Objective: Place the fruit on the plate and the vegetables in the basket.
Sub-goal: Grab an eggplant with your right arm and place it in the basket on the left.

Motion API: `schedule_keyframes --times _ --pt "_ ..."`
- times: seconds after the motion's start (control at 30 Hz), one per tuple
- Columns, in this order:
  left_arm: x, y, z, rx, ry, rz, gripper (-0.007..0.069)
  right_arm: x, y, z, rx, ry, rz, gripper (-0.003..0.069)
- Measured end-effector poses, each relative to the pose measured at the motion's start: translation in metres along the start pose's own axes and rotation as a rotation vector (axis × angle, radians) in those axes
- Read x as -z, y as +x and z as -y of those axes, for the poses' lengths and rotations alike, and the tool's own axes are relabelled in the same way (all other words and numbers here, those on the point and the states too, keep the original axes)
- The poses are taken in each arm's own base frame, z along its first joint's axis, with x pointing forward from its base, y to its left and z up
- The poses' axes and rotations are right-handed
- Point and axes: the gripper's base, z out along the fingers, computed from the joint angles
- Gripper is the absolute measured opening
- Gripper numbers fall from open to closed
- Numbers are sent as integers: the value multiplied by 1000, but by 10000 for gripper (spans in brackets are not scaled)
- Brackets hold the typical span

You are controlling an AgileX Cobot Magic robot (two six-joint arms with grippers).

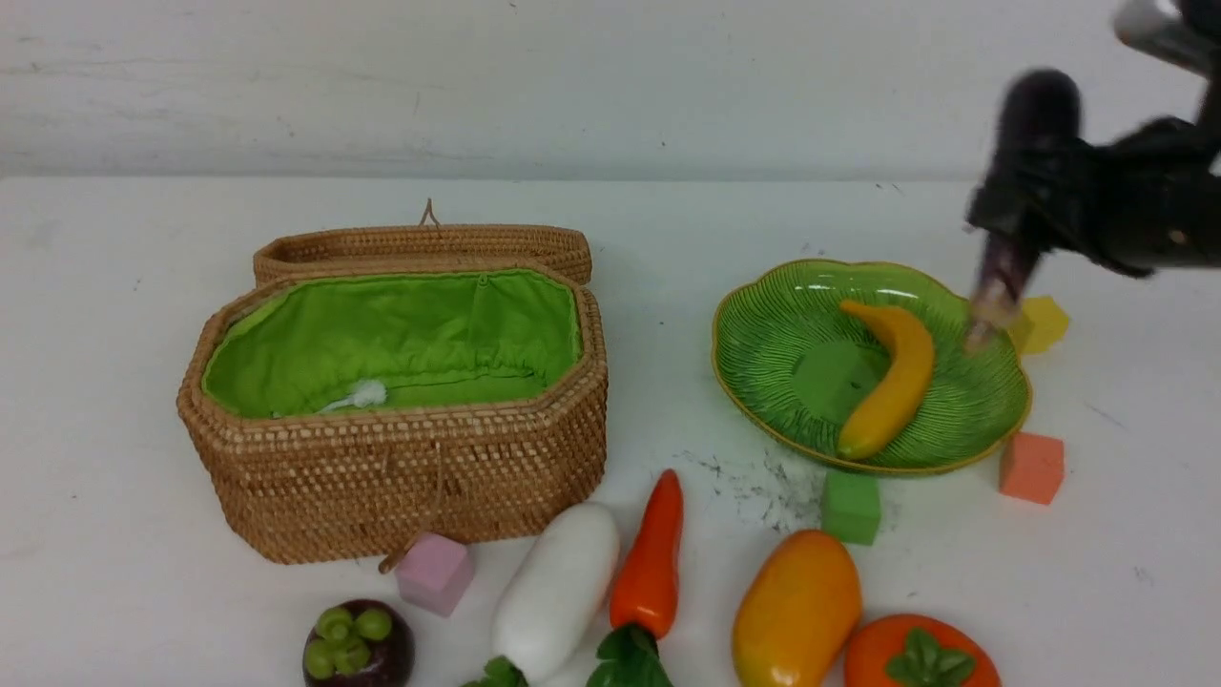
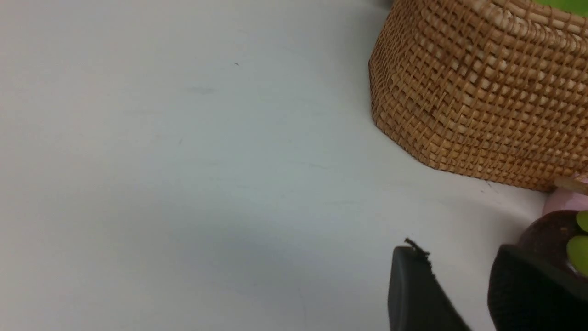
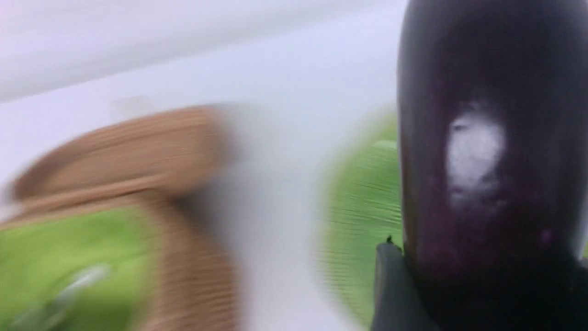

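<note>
Above the plate's (image 1: pixel 1013 420) far right side, the right gripper (image 1: pixel 1013 205) grips the eggplant (image 1: pixel 1040 110); next, carry it left to the basket (image 1: pixel 401 477). The left gripper (image 2: pixel 452 276) stands parted.

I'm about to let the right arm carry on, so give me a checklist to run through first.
1. Right pincer closed on the eggplant: ok.
2. Basket lid open: ok.
3. Eggplant over the basket: not ok, it hangs near the plate, beyond its right part.
4. Banana on the plate: ok.
5. Carrot and radish in the basket: not ok, both on the table.
6. Eggplant steady in the grip: cannot tell, blurred.
</note>
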Motion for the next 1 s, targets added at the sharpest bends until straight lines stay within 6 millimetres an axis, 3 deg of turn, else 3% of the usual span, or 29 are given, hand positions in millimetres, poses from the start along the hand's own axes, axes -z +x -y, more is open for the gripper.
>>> schedule_keyframes --times 0.07,0.1,0.17,0.2,0.3,0.4,0.5,0.7,0.77,0.9,1.0 --pt "0 0 0 0 0 0 239 -16 1 -39 131 -108 -34 367" --pt "0 0 0 0 0 0 239 -17 0 -48 150 -131 -33 367" --pt "0 0 0 0 0 0 239 -43 5 -91 301 -241 -109 367" --pt "0 0 0 0 0 0 239 -44 6 -96 319 -253 -116 367" --pt "0 0 0 0 0 0 239 -83 9 -140 441 -349 -181 367" --pt "0 0 0 0 0 0 239 -102 13 -160 476 -385 -179 367" --pt "0 0 0 0 0 0 239 -122 19 -172 491 -398 -157 367" --pt "0 0 0 0 0 0 239 -150 30 -173 514 -370 -95 374" --pt "0 0 0 0 0 0 239 -152 32 -172 527 -364 -98 418" --pt "0 0 0 0 0 0 239 -149 35 -170 582 -353 -156 627" --pt "0 0 0 0 0 0 239 -137 32 -167 640 -340 -214 674"
